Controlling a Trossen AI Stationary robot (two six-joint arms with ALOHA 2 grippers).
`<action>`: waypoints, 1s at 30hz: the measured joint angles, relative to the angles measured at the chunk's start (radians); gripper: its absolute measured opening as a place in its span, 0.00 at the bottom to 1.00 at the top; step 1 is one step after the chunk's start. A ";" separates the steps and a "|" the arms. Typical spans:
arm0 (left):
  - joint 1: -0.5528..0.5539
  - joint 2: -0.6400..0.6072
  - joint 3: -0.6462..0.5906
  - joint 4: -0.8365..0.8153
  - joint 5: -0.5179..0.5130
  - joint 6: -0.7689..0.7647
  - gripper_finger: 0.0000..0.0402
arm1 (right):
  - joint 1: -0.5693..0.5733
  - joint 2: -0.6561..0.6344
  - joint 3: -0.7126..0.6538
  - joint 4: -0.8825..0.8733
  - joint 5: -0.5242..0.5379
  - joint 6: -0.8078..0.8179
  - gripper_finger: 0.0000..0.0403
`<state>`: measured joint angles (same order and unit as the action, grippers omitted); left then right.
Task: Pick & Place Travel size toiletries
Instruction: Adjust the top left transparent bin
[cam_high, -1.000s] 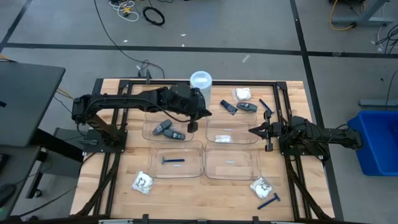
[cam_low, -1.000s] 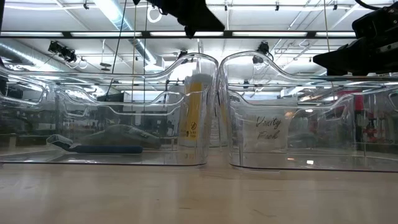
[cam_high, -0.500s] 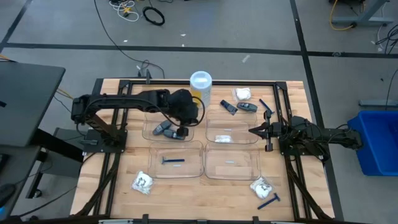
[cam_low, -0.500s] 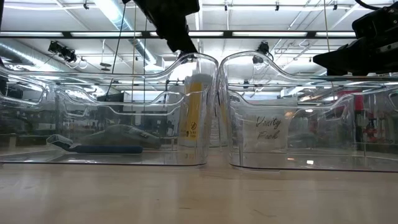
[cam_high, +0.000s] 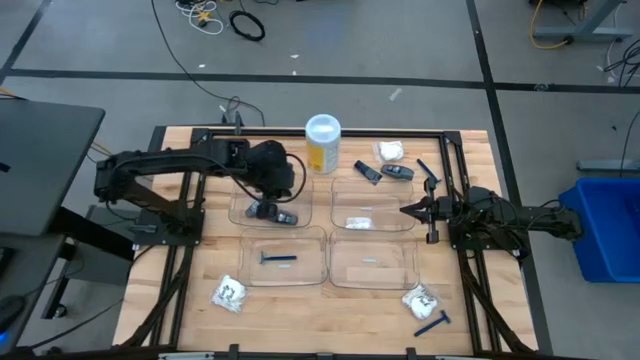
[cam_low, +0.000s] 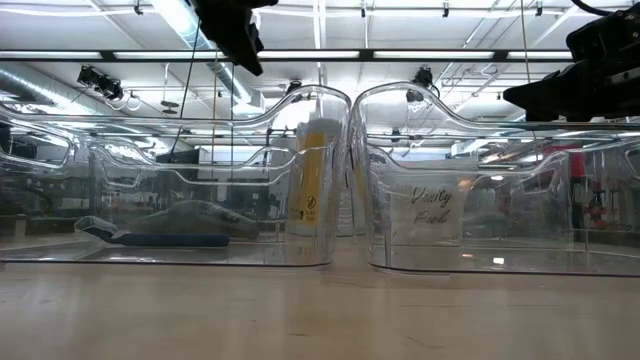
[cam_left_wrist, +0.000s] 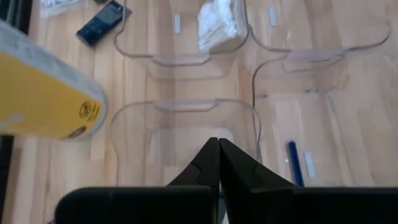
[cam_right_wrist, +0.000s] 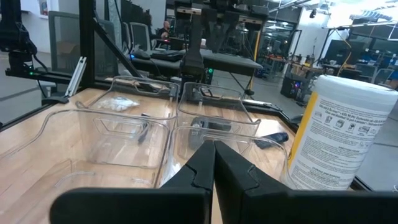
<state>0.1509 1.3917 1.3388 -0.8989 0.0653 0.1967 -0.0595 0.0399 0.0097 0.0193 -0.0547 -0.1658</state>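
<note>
Four clear trays (cam_high: 248, 214) stand mid-table. The far-left one holds two grey oval sticks (cam_high: 262, 209). The near-left one holds a blue razor (cam_high: 278, 258), which also shows in the left wrist view (cam_left_wrist: 295, 165). The far-right one holds a white packet (cam_high: 360, 222). My left gripper (cam_high: 276, 196) is shut and empty above the far-left tray; it also shows in its wrist view (cam_left_wrist: 219, 142) and high in the low view (cam_low: 240, 40). My right gripper (cam_high: 405, 210) is shut and empty at the far-right tray's right edge, as its wrist view (cam_right_wrist: 214, 143) shows.
A yellow canister with a white lid (cam_high: 322, 143) stands behind the trays. Loose at the far right lie a packet (cam_high: 391, 151), a dark blue tube (cam_high: 367, 172), a grey stick (cam_high: 397, 172) and a razor (cam_high: 427, 170). Packets (cam_high: 231, 292) (cam_high: 419, 299) and a razor (cam_high: 432, 323) lie near the front edge.
My left gripper has gone toward the table's left edge, from the gap between the two far trays to above the far-left tray, and has come down a little in the low view. The grey sticks lie where they were.
</note>
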 joint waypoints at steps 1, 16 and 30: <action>0.000 -0.003 0.000 -0.016 -0.010 0.000 0.02 | 0.000 0.000 0.000 0.000 0.001 0.000 0.03; 0.000 -0.008 -0.002 -0.247 -0.072 -0.002 0.01 | 0.000 0.000 0.000 0.000 0.000 0.000 0.03; 0.015 -0.210 -0.318 -0.273 -0.081 0.005 0.01 | 0.000 0.000 0.000 0.000 0.000 0.000 0.03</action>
<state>0.1663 1.1813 1.0208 -1.1715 -0.0162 0.2012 -0.0593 0.0399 0.0100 0.0189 -0.0551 -0.1658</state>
